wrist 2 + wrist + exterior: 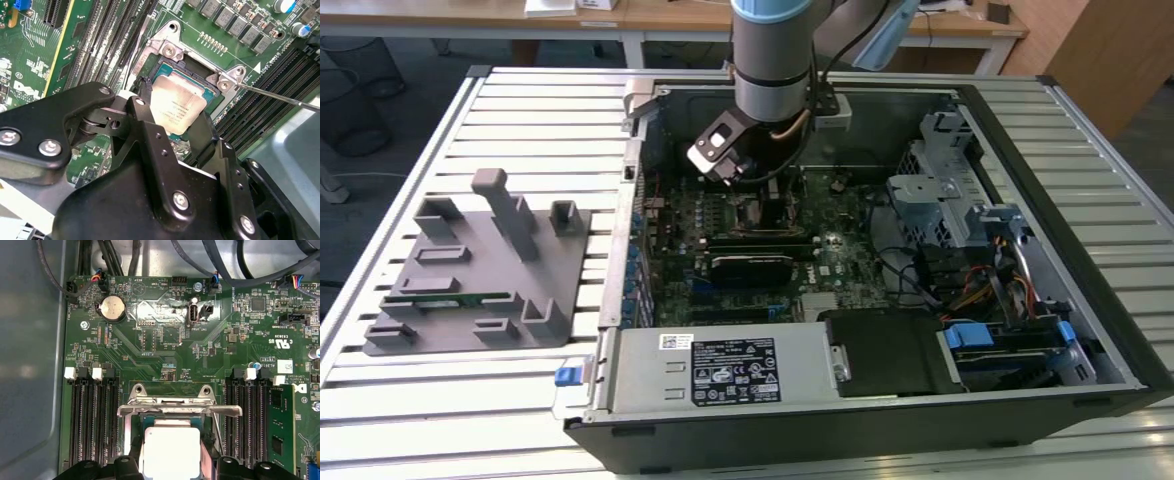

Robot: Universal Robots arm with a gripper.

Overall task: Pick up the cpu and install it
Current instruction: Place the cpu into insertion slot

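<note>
An open desktop computer case (854, 430) lies on its side on a slatted metal counter (454, 420). The robot arm (774, 60) reaches straight down into the case, over the green motherboard (854, 250). A grey power supply (720, 370) with a label sits along the case's near edge.

On the counter, toward the exterior view's left and well apart from the arm, stands a grey parts holder (520, 240). A long green memory stick (447, 297) lies in one of its slots.

In both wrist views the black claw (174, 112) hangs over the processor socket. The silver socket frame (167, 50) stands open around the socket. Its thin metal lever (280, 95) sticks out to one side, over the black memory slots (95, 420).

The cpu (177, 102), a flat square chip with a dull silver top and a thin pale edge, sits in the socket opening between the two claw fingers (145, 90). The fingers press against opposite edges of the chip, so the claw is clamped on the cpu. Whether the chip is fully seated in the socket cannot be told.

A round coin battery (112, 307) sits on the board, well apart from the socket.
</note>
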